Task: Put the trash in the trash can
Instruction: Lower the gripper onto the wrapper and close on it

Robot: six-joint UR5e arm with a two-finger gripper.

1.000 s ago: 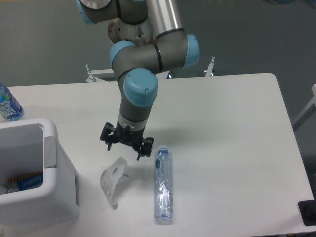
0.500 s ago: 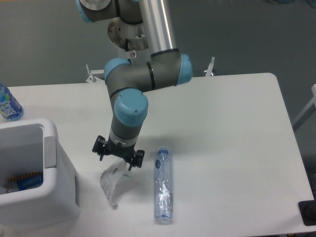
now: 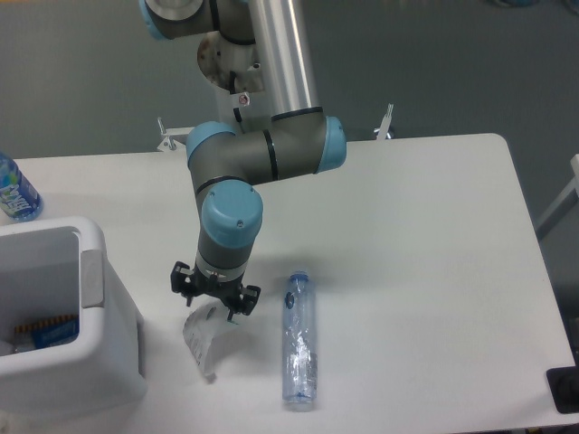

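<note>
A small crumpled white wrapper (image 3: 203,338) lies on the table near the front, to the right of the trash can. My gripper (image 3: 212,301) hangs open directly over the wrapper's upper end, its fingers straddling it, nothing held. A long clear crinkled bottle (image 3: 299,343) with a bluish cap lies on its side to the right of the wrapper. The white boxy trash can (image 3: 63,362) stands at the front left, with a greyish panel on its right wall and some items inside.
A blue-labelled water bottle (image 3: 15,190) stands at the far left edge of the table. A black object (image 3: 564,390) sits at the front right corner. Metal brackets (image 3: 168,138) stick up behind the table's back edge.
The gripper has moved left and down, from behind the wrapper's upper end to right above the wrapper. Wrapper and bottle have not moved.
</note>
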